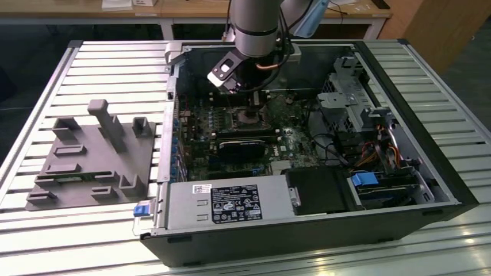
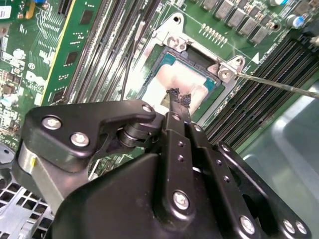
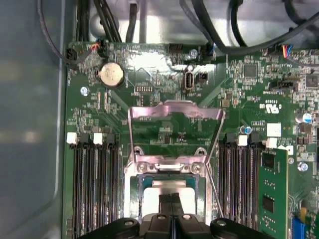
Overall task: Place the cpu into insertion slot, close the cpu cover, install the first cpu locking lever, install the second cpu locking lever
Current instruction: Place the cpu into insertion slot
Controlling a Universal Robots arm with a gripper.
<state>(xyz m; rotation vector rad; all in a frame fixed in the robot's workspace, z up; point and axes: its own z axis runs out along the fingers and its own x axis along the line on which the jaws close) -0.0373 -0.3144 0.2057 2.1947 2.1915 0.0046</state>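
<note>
The cpu [image 3: 152, 189] [image 2: 169, 82] lies flat in the insertion slot [image 3: 130, 186] [image 2: 172, 42], its silvery top showing in both wrist views. My gripper [image 3: 171, 200] [image 2: 180, 98] hangs right over the middle of the chip, fingers shut together with nothing between them; whether the tips touch the chip I cannot tell. The cpu cover [image 3: 174, 110] stands swung open beyond the slot, away from the chip. A thin wire locking lever [image 3: 215, 184] [image 2: 279, 82] sticks up beside the slot. In the exterior view the gripper [image 1: 256, 99] is just above the slot [image 1: 247, 119].
Long black memory slots [image 3: 94, 189] [image 3: 244, 184] flank the socket on both sides. The open computer case [image 1: 429, 190] has cables and drive cages at the exterior view's right. A grey fixture block [image 1: 92, 155] sits on the slatted table at the exterior view's left.
</note>
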